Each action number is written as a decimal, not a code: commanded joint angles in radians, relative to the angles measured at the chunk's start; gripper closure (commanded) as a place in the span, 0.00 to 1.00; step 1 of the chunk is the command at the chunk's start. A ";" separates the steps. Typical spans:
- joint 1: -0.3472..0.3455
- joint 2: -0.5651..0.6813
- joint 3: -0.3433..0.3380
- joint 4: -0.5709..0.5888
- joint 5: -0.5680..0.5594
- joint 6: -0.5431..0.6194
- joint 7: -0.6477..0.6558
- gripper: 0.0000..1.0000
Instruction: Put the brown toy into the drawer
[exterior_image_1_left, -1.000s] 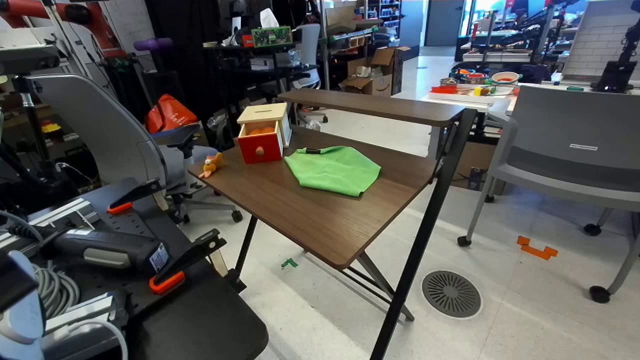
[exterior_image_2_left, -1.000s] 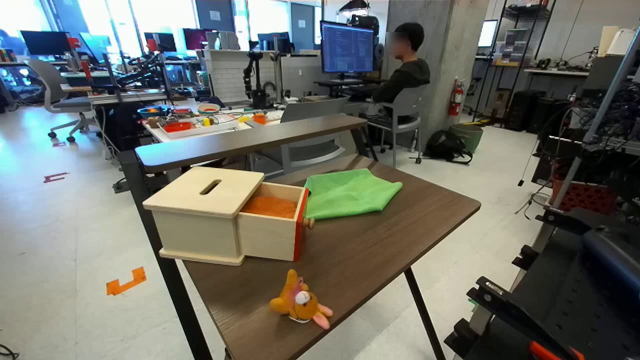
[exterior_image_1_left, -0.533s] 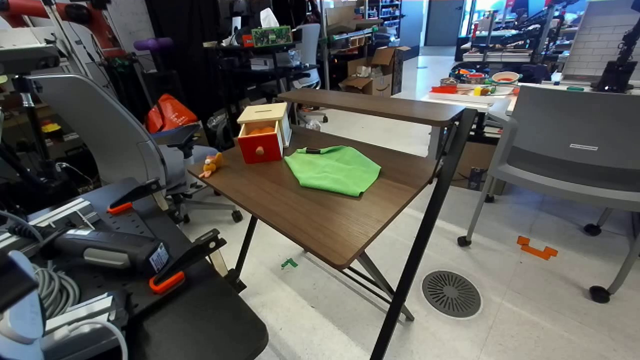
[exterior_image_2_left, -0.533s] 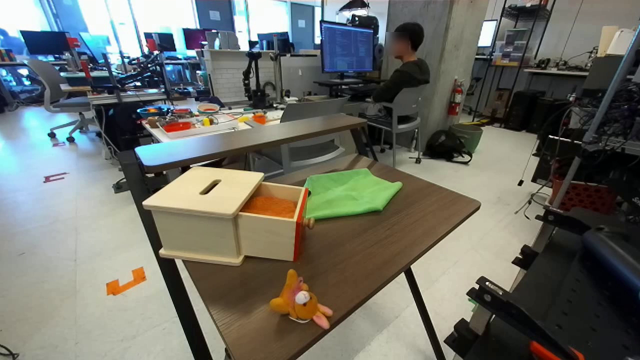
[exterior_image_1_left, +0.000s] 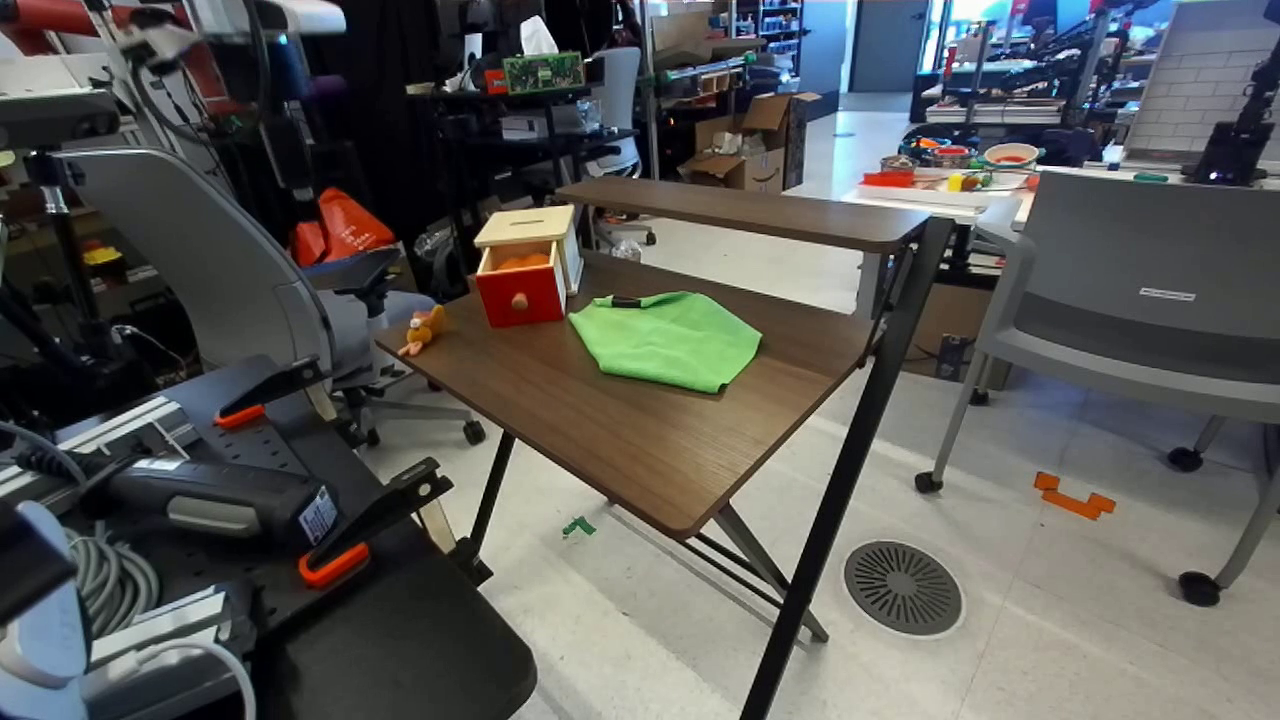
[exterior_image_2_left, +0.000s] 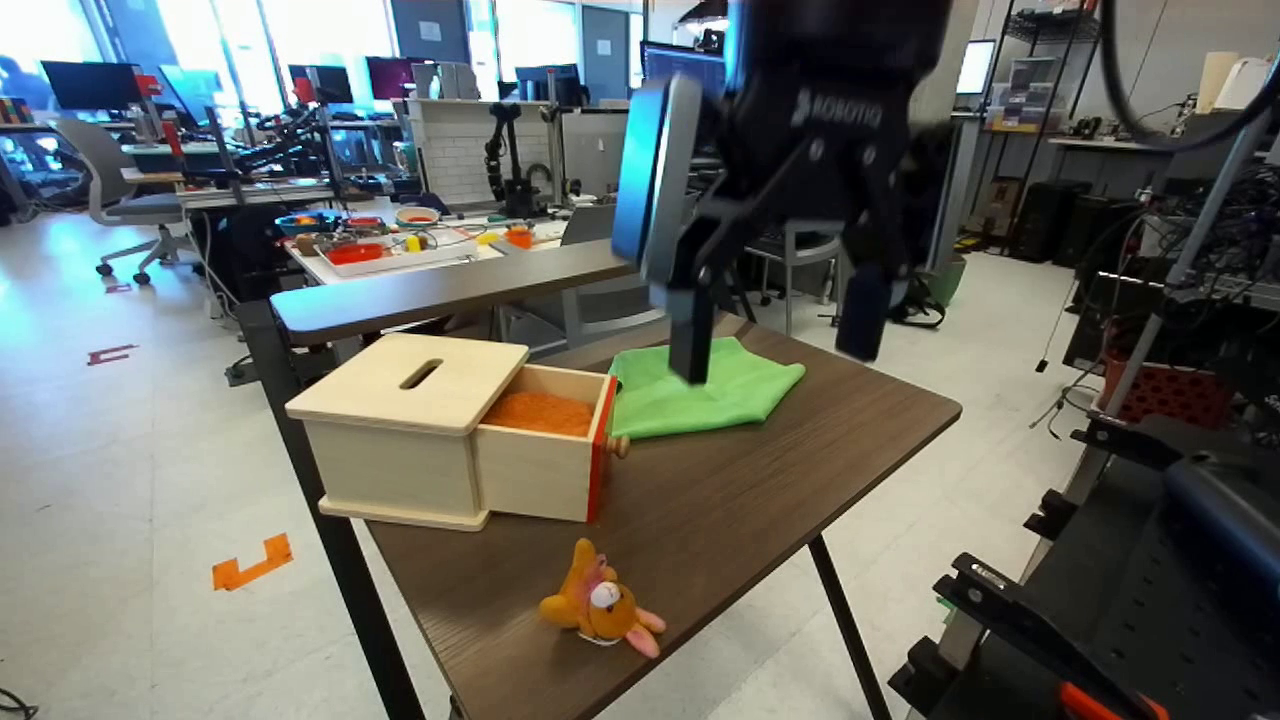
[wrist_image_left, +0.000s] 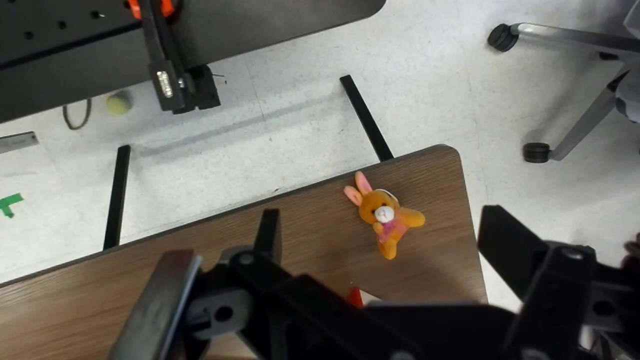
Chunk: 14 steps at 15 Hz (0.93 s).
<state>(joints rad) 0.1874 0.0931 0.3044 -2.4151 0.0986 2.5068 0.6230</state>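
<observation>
I judge this the approach: my pincer (exterior_image_2_left: 778, 340) hangs spread, so next I should lower it around the brown toy (wrist_image_left: 384, 216), right of centre in the wrist view

One brown table (exterior_image_1_left: 620, 440) bears one brown toy (wrist_image_left: 386, 216), one wooden box (exterior_image_2_left: 385, 465) with one drawer (exterior_image_2_left: 530, 475) and one knob (exterior_image_2_left: 619, 447), and one green cloth (exterior_image_2_left: 742, 385), and has one shelf (exterior_image_1_left: 745, 212) raised over one edge. Higher than the table is one gripper (exterior_image_2_left: 776, 352) with two fingers (exterior_image_2_left: 690, 342). In an exterior view, two black-and-orange clamps (exterior_image_1_left: 380, 514) sit at the edge of one black bench (exterior_image_1_left: 400, 640) beside the table, two grey chairs (exterior_image_1_left: 1150, 260) stand near the table, one to either side of it, and one round floor drain (exterior_image_1_left: 904, 588) lies low beside it
</observation>
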 joint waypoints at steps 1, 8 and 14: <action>0.084 0.223 -0.065 0.066 -0.128 0.145 0.145 0.00; 0.293 0.496 -0.281 0.243 -0.223 0.228 0.335 0.00; 0.384 0.627 -0.358 0.396 -0.213 0.239 0.404 0.00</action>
<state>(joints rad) 0.5249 0.6565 -0.0170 -2.0986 -0.1019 2.7311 0.9806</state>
